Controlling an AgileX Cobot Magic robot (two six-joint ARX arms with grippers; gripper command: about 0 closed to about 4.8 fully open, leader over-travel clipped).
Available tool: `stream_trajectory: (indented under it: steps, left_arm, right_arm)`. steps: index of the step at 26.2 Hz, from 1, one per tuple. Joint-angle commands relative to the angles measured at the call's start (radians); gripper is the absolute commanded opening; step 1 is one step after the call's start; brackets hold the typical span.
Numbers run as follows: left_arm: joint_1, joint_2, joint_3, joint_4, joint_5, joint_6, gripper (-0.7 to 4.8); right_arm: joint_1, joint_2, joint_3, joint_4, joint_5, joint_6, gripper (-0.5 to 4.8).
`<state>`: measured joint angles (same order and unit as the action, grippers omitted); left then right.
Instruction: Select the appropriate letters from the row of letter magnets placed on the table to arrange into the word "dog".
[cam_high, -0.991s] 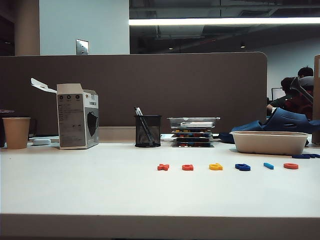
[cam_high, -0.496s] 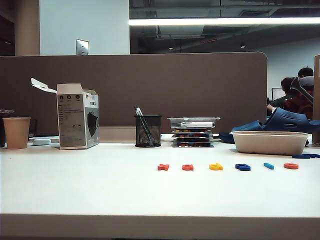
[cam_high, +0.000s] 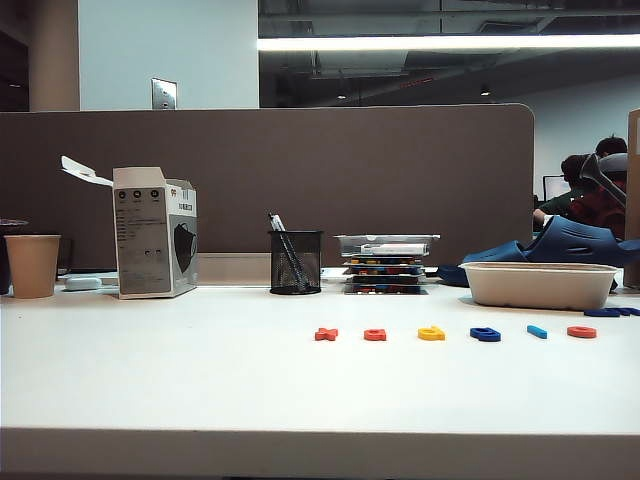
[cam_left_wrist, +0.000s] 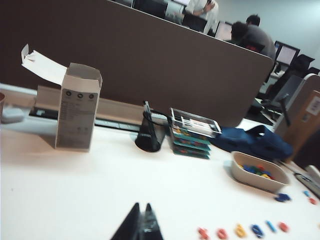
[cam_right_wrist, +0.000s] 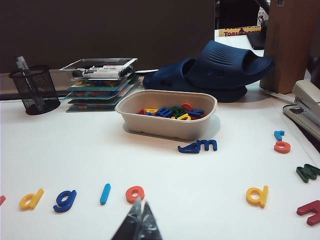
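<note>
letters: flat glossy plastic yellow d (cam_right_wrist: 31, 199), dark blue g (cam_right_wrist: 65, 200), red o (cam_right_wrist: 134, 194) on smooth white tabletop (cam_right_wrist: 75, 150) | right end effector (cam_right_wrist: 140, 225): closed, raised, on the near side of o | left end effector (cam_left_wrist: 141, 227): closed, raised, row far ahead

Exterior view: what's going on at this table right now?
Nothing is being handled yet. Six letter magnets sit in a row on the table; the yellow d, red o and dark blue g are untouched. The left gripper and right gripper both hang shut above the table, holding nothing.
</note>
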<state>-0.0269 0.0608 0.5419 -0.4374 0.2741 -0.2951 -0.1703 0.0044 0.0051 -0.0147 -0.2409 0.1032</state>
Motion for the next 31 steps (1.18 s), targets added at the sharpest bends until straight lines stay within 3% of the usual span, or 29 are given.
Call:
stream_trajectory:
  steps: [1,11,17,21,26,27,31]
  left_arm:
    - [-0.002,0.121,0.224,-0.198,0.07,-0.016,-0.05]
    - [-0.004,0.517,0.76,-0.547,0.251,-0.02,-0.05]
    - [-0.147,0.687,0.989,-0.612,0.229,-0.084,-0.05]
    - [-0.285,0.799,1.103,-0.696,0.145,-0.223,-0.05]
    - [-0.46,0.888,1.133,-0.736,0.056,-0.345,-0.05]
    - [-0.535,0.913,1.133,-0.732,-0.024,-0.375,-0.05]
    - [-0.678,0.965,1.133,-0.702,-0.19,-0.416,-0.05]
  right_arm:
    - [0.001,-0.007,-0.005,0.019,-0.001,-0.003,0.0]
    - [0.001,-0.007,-0.005,0.014,-0.001,-0.003,0.0]
    - [0.001,-0.007,-0.005,0.007,-0.002,-0.003,0.0]
    - [0.001,-0.007,-0.005,0.0,-0.001,-0.003,0.0]
    - [0.0,-0.007,-0.005,-0.008,0.0,-0.003,0.0]
    - [0.001,-0.007,-0.005,-0.008,0.0,-0.003,0.0]
    - [0.0,-0.007,-0.005,-0.008,0.003,-0.003,0.0]
